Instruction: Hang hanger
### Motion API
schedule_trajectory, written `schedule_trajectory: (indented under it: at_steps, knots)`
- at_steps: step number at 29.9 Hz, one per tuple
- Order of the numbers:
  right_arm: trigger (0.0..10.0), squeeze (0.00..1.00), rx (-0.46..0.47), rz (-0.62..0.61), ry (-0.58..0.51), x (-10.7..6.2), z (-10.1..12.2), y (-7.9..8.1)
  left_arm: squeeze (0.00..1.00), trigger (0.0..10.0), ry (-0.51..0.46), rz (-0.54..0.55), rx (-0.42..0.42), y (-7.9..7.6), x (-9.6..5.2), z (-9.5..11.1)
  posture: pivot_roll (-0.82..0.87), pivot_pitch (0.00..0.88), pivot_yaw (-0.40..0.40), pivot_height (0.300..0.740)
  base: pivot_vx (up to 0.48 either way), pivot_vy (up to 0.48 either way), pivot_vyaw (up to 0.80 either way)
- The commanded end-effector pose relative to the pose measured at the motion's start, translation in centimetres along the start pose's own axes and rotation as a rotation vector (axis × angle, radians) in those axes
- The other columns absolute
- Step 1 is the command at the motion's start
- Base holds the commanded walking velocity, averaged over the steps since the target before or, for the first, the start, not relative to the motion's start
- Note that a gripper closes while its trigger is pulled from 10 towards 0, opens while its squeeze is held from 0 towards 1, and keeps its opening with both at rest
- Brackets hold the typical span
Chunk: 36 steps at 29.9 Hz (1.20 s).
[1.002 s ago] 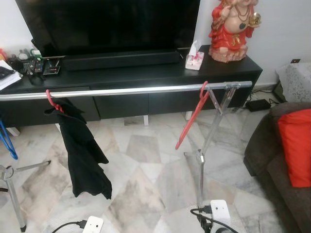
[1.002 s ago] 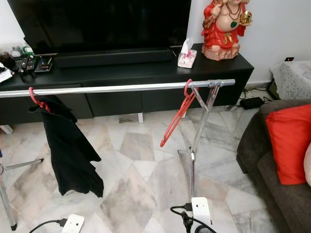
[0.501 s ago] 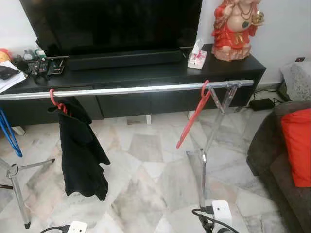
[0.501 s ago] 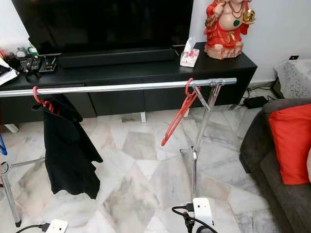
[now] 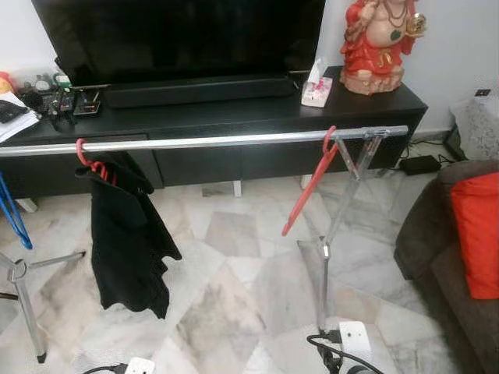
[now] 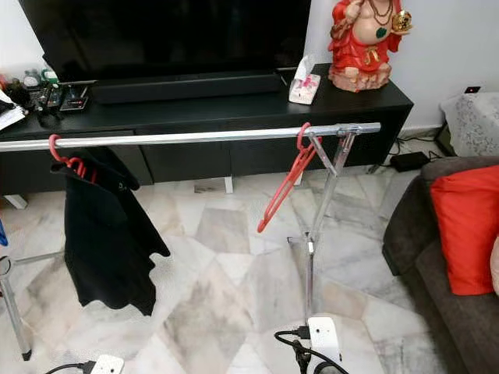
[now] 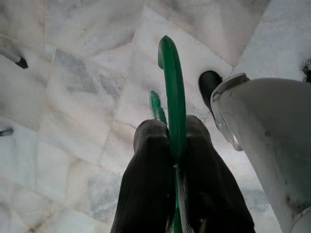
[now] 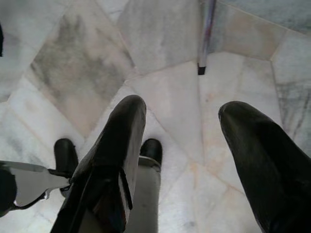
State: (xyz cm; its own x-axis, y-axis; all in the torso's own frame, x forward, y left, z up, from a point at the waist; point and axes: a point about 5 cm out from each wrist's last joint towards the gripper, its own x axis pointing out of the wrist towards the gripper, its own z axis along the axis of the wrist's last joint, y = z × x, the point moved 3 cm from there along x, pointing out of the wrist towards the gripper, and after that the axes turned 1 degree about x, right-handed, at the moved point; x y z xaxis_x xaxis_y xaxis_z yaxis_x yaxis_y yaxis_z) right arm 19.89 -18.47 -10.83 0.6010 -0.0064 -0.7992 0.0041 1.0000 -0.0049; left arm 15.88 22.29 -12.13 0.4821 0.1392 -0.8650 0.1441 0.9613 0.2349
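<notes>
A marble floor (image 5: 234,288) spreads before a long black TV cabinet (image 5: 234,117) that carries a large dark television (image 5: 179,39), a red figurine (image 5: 380,47) at its right end and a tissue box (image 5: 316,87) just beside that. To the right stands a dark sofa (image 5: 437,257) with a red cushion (image 5: 477,234). In front of the cabinet a silver clothes rail (image 5: 203,142) runs across the room on metal legs (image 5: 323,257). A black garment (image 5: 125,234) hangs from it near the left end on a red hanger whose hook (image 5: 80,149) curls over the bar, and an empty red hanger (image 5: 310,187) hangs tilted near the right end, close to the rail's upright support. A blue object (image 5: 9,218) shows at the far left edge, too cropped to identify. White parts of the robot's arms, with black cables, show above the floor near the rail's foot. In the left wrist view the left gripper (image 7: 176,160) points down at the floor tiles, and its fingers (image 7: 150,184) are pressed together on a green hanger (image 7: 172,92), whose curved hook rises out from between them, past the tips. In the right wrist view the right gripper (image 8: 187,131) also faces the floor, its fingers (image 8: 121,141) spread wide apart with bare tile between them.
</notes>
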Motion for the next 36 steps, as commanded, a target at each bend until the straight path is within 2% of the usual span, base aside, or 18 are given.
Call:
schedule_trajectory:
  at_steps: [1, 6, 10, 11, 12, 14, 18, 20, 24, 25, 26, 30, 32, 33, 34, 36]
  knots:
    - [10.0, 0.00, 0.001, -0.002, 0.011, 0.0, -0.1, -0.1, 0.00, 10.0, 0.022, -0.023, 0.018, -1.0, -0.1, -0.7, -0.07, 0.061, 0.016, 0.740, 0.000, -0.356, 0.00]
    - [10.0, 0.00, 0.003, 0.003, 0.013, 0.0, -0.2, -0.1, 0.00, 10.0, 0.023, -0.021, 0.018, -1.0, -0.1, -0.7, -0.07, 0.055, 0.016, 0.740, 0.000, -0.358, 0.00]
    - [10.0, 0.00, 0.000, 0.001, 0.014, 0.0, -0.2, -0.1, 0.00, 10.0, 0.015, 0.009, 0.016, 0.9, -0.1, -0.7, -0.07, 0.046, 0.016, 0.740, 0.000, -0.089, 0.00]
    - [10.0, 0.00, 0.000, 0.001, 0.014, 0.0, -0.2, -0.1, 0.00, 10.0, 0.015, 0.009, 0.016, 0.9, -0.1, -0.7, -0.07, 0.046, 0.016, 0.740, 0.000, 0.000, 0.00]
    - [10.0, 0.00, -0.001, 0.001, 0.014, 0.0, -0.3, -0.1, 0.00, 10.0, -0.008, 0.030, 0.011, 1.8, -0.1, -0.3, -0.07, 0.043, 0.015, 0.740, 0.000, 0.000, 0.00]
    - [10.0, 0.00, -0.003, 0.001, 0.015, 0.0, -0.3, -0.1, 0.00, 10.0, -0.047, 0.055, 0.008, 2.7, -0.1, 0.7, -0.07, 0.040, 0.013, 0.740, 0.000, 0.000, 0.00]
    - [10.0, 0.00, -0.005, 0.003, 0.016, -0.1, -0.3, -0.1, 0.00, 10.0, -0.080, 0.078, 0.010, 3.5, -0.1, 1.7, -0.07, 0.039, 0.013, 0.740, 0.000, 0.000, 0.00]
    - [10.0, 0.00, -0.008, 0.004, 0.016, -0.1, -0.4, -0.1, 0.00, 10.0, -0.194, 0.100, 0.013, 3.2, 0.1, 5.7, -0.07, 0.039, 0.014, 0.740, 0.000, 0.000, 0.00]
    - [10.0, 0.00, -0.008, 0.002, 0.015, -0.1, -0.3, -0.2, 0.00, 10.0, -0.327, 0.120, 0.002, 3.5, -0.2, 9.3, -0.07, 0.043, 0.013, 0.740, 0.000, 0.000, 0.00]
    - [10.0, 0.00, -0.008, 0.002, 0.015, -0.1, -0.3, -0.2, 0.00, 10.0, -0.327, 0.120, 0.002, 3.5, -0.2, 9.3, -0.07, 0.043, 0.013, 0.740, 0.000, 0.000, 0.00]
    - [10.0, 0.00, -0.009, 0.001, 0.015, -0.1, -0.3, -0.2, 0.00, 10.0, -0.370, 0.122, 0.002, 3.6, -0.3, 10.4, -0.07, 0.049, 0.012, 0.740, 0.000, 0.000, 0.00]
    - [10.0, 0.00, -0.009, -0.001, 0.016, -0.1, -0.3, -0.3, 0.00, 10.0, -0.592, 0.100, 0.025, 3.6, -1.7, 15.4, -0.07, 0.056, 0.010, 0.740, 0.000, 0.000, 0.00]
    - [10.0, 0.00, -0.009, -0.002, 0.017, -0.1, -0.3, -0.3, 0.00, 10.0, -0.652, 0.098, 0.032, 3.5, -2.2, 16.7, -0.07, 0.056, 0.010, 0.740, 0.000, 0.000, 0.00]
    - [10.0, 0.00, -0.009, -0.003, 0.017, -0.1, -0.4, -0.4, 0.00, 10.0, -0.725, 0.087, 0.045, 3.2, -2.9, 18.0, -0.07, 0.060, 0.009, 0.740, 0.000, 0.000, 0.00]
    - [10.0, 0.00, -0.009, -0.003, 0.017, -0.1, -0.4, -0.4, 0.00, 10.0, -0.725, 0.087, 0.045, 3.2, -2.9, 18.0, -0.07, 0.060, 0.009, 0.740, 0.000, 0.000, 0.00]
    - [10.0, 0.00, -0.011, -0.005, 0.017, -0.1, -0.4, -0.4, 0.00, 10.0, -0.816, 0.069, 0.060, 2.8, -3.9, 19.4, -0.07, 0.063, 0.008, 0.740, 0.000, 0.000, 0.00]
